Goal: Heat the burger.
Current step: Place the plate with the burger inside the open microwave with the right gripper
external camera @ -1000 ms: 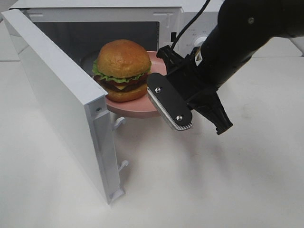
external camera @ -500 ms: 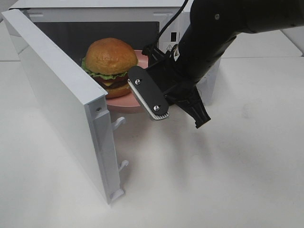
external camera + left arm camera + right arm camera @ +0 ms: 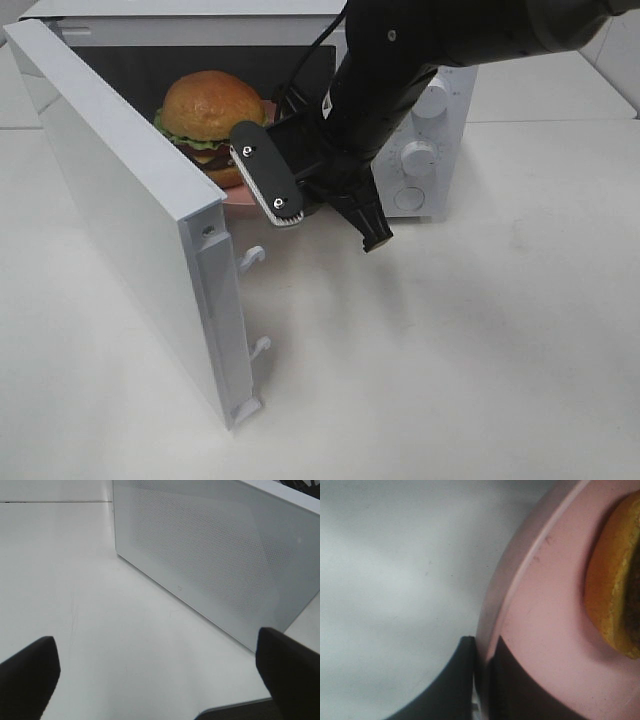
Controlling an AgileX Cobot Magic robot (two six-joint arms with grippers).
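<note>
Right gripper [image 3: 482,647] is clamped on the rim of the pink plate [image 3: 555,605], its two dark fingers closed with the plate's edge pinched between them. In the high view this gripper [image 3: 264,186] reaches in at the front opening of the microwave [image 3: 440,60], and its black arm crosses in front of the microwave's control panel, where two white knobs [image 3: 418,156] show. The burger [image 3: 205,108] sits upright on the plate [image 3: 236,195] inside the microwave's cavity, toward the hinge side, with its golden bun, green lettuce and dark patty visible; only a sliver of the plate shows at the cavity's front edge. The microwave's door [image 3: 130,200] stands wide open, swung out from the cavity over the white table [image 3: 450,350]. The left gripper [image 3: 160,680] has its jaws spread wide with nothing between them; it is low over the table, facing a white panel with a fine dotted mesh [image 3: 215,555].
</note>
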